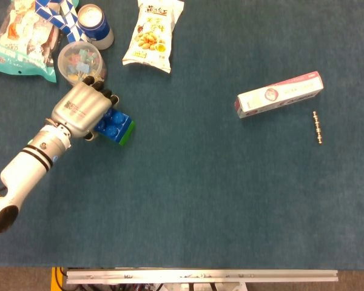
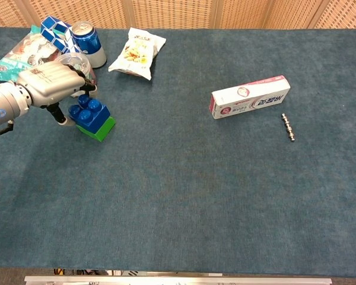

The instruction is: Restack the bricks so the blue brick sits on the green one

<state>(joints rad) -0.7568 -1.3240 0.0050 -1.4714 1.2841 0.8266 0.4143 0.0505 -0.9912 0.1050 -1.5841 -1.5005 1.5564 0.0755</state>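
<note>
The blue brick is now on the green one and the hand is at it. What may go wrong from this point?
The left hand is over the blue brick, fingers at it. If it pulls away carelessly, it may drag the blue brick off the green brick or tip the stack. The clear cup and the can stand close behind the hand, so a wide swing back might knock them.
</note>
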